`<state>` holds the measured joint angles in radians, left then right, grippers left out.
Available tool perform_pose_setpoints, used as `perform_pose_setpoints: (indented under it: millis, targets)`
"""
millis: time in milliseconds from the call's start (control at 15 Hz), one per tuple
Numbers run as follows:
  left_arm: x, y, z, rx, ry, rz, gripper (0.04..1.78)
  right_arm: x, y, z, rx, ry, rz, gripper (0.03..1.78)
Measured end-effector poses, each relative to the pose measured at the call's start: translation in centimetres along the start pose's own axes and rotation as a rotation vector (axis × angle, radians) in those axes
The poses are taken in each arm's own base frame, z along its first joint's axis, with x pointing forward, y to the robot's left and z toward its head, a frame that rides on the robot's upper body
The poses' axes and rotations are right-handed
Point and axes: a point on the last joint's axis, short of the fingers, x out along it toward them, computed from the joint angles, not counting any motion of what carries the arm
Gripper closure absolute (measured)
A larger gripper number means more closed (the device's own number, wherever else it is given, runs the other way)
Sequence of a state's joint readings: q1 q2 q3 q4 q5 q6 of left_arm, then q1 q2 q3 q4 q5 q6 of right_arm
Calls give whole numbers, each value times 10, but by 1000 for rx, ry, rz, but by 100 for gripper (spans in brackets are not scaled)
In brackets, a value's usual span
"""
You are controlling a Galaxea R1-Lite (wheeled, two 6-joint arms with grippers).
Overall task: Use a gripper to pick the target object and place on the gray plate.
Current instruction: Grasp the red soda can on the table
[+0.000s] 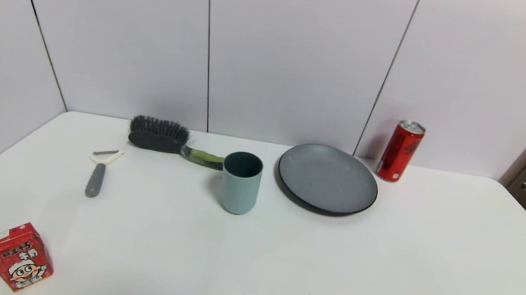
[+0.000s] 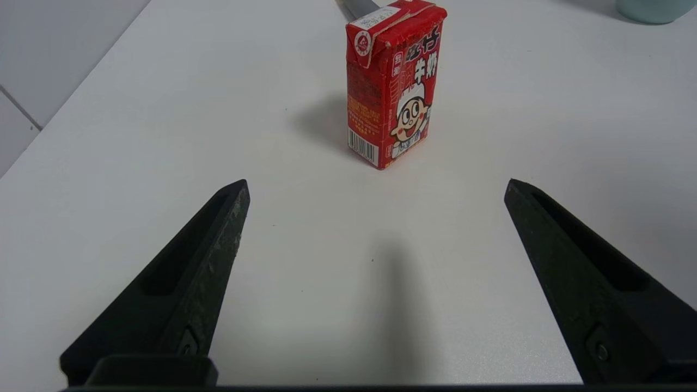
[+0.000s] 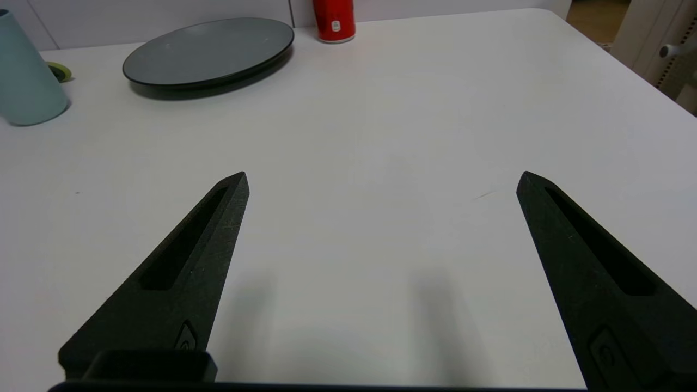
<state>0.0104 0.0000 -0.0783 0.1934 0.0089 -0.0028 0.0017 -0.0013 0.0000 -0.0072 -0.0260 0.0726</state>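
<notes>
Right wrist view: red can (image 3: 333,19) far beyond open right hand (image 3: 381,179).

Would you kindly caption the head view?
Red can stands beside gray plate; cup nearby.

A: What's in front of your left gripper (image 2: 377,184)?

B: Its two black fingers (image 2: 185,288) are spread wide, low over the white table (image 2: 136,136), with nothing between them.

A: And past the tips?

B: You have a red carton (image 2: 393,87) with a cartoon face standing upright, ahead of the gap and apart from both fingers. Behind it, a gray handle (image 2: 356,7) pokes out, mostly hidden. At the far corner you see the base of a pale blue-green cup (image 2: 653,10).
</notes>
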Motion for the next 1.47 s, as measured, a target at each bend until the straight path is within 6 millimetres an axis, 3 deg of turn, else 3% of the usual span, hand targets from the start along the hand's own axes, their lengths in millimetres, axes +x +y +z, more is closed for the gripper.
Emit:
perform_pose_setpoints:
  millis: [200, 333, 467, 800, 933, 1133, 1333, 1467]
  targets:
    - [0, 0, 0, 0, 0, 0, 13, 0, 0, 5, -5, 8, 1, 11]
    - [0, 0, 0, 0, 0, 0, 13, -1, 2, 25, -3, -27, 2, 11]
    - [0, 0, 0, 0, 0, 0, 13, -2, 4, 57, -1, -73, 6, 11]
    - [0, 0, 0, 0, 0, 0, 13, 14, 12, 172, 9, -167, 44, 11]
    - [0, 0, 0, 0, 0, 0, 13, 37, 17, 210, 8, -168, 54, 11]
    - [0, 0, 0, 0, 0, 0, 13, 82, 24, 251, 1, -141, 60, 11]
    - [0, 0, 0, 0, 0, 0, 13, 135, 30, 269, -17, -75, 61, 11]
    - [0, 0, 0, 0, 0, 0, 13, 170, 35, 266, -42, -5, 69, 11]
